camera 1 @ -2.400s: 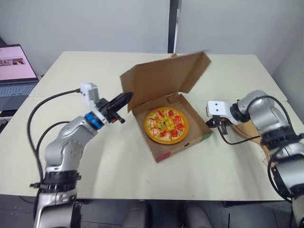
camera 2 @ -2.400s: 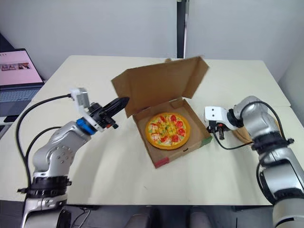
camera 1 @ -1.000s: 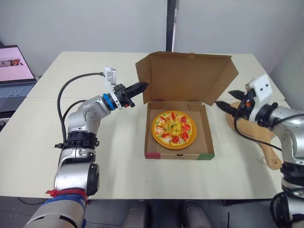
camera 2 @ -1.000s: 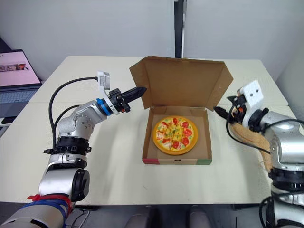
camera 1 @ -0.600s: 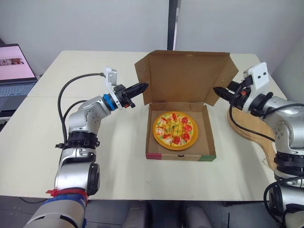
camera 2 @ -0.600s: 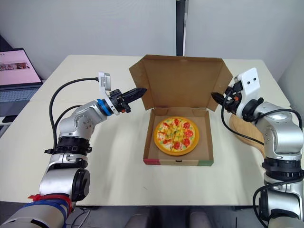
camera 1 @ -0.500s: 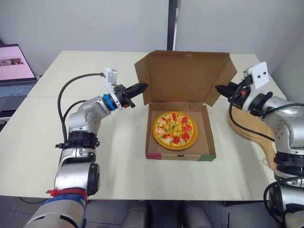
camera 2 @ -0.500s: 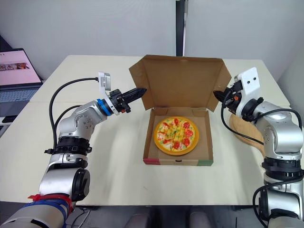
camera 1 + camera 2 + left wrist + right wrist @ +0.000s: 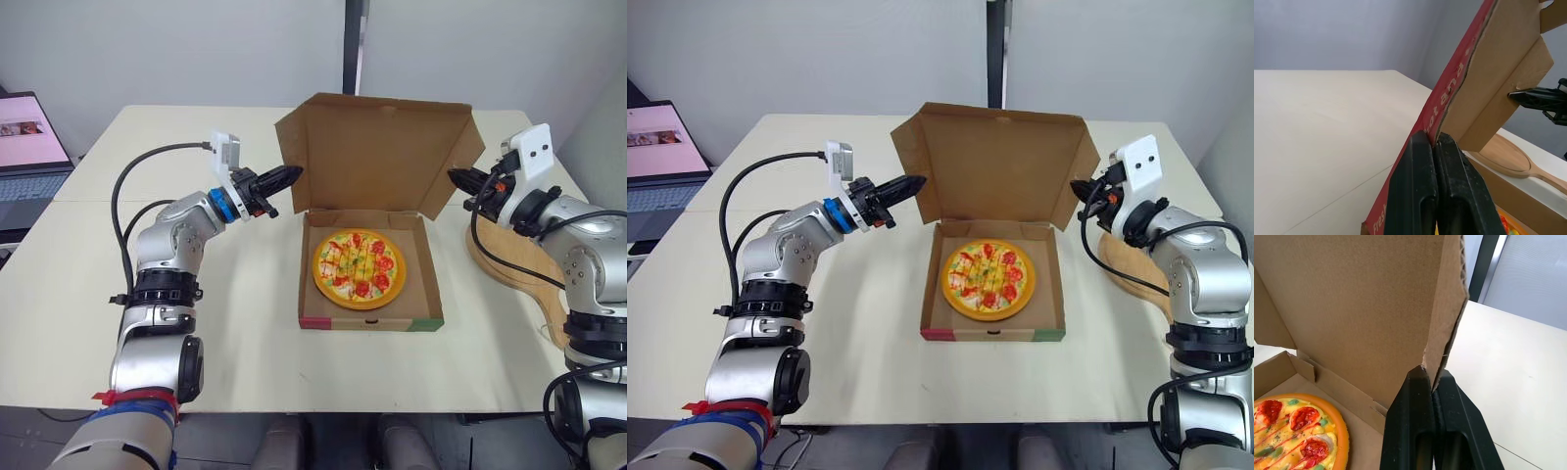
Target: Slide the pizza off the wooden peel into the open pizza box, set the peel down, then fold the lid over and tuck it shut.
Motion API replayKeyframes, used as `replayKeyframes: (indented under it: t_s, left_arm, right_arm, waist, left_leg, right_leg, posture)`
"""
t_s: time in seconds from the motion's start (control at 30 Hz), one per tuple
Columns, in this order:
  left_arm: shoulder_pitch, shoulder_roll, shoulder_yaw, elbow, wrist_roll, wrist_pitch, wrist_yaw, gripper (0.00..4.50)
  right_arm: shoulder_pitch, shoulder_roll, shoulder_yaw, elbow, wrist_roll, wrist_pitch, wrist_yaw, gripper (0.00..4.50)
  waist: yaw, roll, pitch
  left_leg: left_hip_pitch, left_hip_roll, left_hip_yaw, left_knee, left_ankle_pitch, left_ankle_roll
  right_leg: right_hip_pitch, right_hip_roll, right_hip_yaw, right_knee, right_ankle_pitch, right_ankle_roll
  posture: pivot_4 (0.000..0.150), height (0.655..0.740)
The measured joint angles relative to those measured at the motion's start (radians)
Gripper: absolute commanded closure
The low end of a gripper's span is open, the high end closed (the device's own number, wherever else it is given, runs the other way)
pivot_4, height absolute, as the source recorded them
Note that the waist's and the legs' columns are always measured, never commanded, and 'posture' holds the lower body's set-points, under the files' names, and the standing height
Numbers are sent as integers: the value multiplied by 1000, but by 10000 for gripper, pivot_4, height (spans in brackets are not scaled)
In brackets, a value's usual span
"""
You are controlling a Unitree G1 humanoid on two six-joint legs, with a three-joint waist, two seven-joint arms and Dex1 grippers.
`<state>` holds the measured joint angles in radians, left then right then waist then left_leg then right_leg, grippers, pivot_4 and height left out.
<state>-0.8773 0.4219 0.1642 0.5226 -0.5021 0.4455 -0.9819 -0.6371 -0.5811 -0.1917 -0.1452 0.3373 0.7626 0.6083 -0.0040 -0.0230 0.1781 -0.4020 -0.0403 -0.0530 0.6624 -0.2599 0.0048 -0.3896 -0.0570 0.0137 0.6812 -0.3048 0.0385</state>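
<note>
Table (image 9: 245,294); box lid (image 9: 1449,93) with "Fres"

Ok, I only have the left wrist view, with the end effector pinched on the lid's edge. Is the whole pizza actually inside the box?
Observer: Yes, the pizza lies flat in the box, within all four walls.
Operator: And the other arm?
Observer: The right end effector is shut on the right side flap of the lid, opposite the left end effector.
Operator: Anything out beyond my left arm?
Observer: An open laptop sits past the left edge of the table, apart from the arm.
</note>
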Motion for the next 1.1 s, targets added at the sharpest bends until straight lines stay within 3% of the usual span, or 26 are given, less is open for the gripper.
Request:
replayKeyframes:
  t_s: [0.57,0.83,1.1]
  left_arm:
    - [71,-27,-16,-219,29,19,148,45000]
    - [5,-128,-48,-144,83,12,242,45000]
    - [31,-140,-46,-225,70,120,252,45000]
  right_arm:
    - [-35,10,19,-87,1,128,-112,44681]
    - [-40,15,12,-117,-7,208,-221,44681]
    - [-42,135,-60,-294,1,398,-363,44681]
  waist:
    - [1,0,0]
    - [3,0,0]
    - [-6,0,0]
  left_leg:
    - [0,0,0,0,0,0]
    - [-1,0,0,0,0,0]
    - [-1,0,0,-1,0,-1]
  right_leg:
    - [0,0,0,0,0,0]
    - [0,0,0,0,0,0]
    - [-2,0,1,1,0,0]
  posture:
    - [1500,7318]
    - [1500,7318]
    - [1500,7318]
